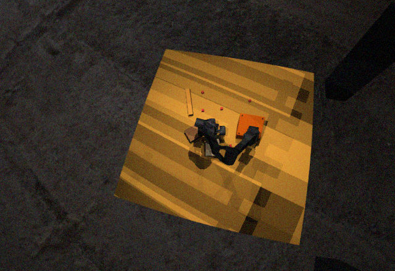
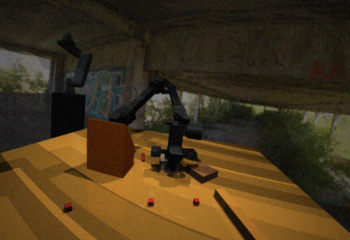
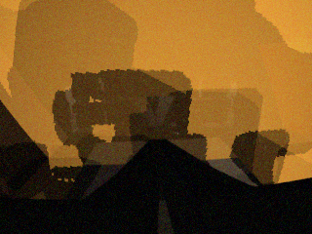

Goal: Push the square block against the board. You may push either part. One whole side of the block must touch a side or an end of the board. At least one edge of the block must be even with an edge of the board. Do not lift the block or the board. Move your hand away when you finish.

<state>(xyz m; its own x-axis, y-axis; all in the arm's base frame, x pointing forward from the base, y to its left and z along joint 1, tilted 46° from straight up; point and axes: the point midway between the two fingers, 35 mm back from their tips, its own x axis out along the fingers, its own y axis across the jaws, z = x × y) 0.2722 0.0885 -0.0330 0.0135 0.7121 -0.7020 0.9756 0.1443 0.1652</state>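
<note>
The square block (image 1: 191, 133) (image 2: 202, 171) is brown and lies flat, turned at an angle to the board. The board (image 1: 189, 102) (image 2: 237, 216) is a long narrow orange-tan plank lying flat. A gap of table separates its near end from the block in the top view. My gripper (image 2: 174, 169) (image 3: 158, 147) is shut and empty, pointing down low over the table. It is beside the block, left of it in the exterior view. The arm hides its fingertips and part of the block's right side in the top view. I cannot tell whether they touch.
A large orange box (image 1: 249, 123) (image 2: 109, 148) stands by the arm's base. A grey flat piece (image 1: 210, 150) lies partly under the arm. Several small red cubes (image 1: 221, 108) (image 2: 151, 202) are scattered on the table. Shadows cover much of the wrist view.
</note>
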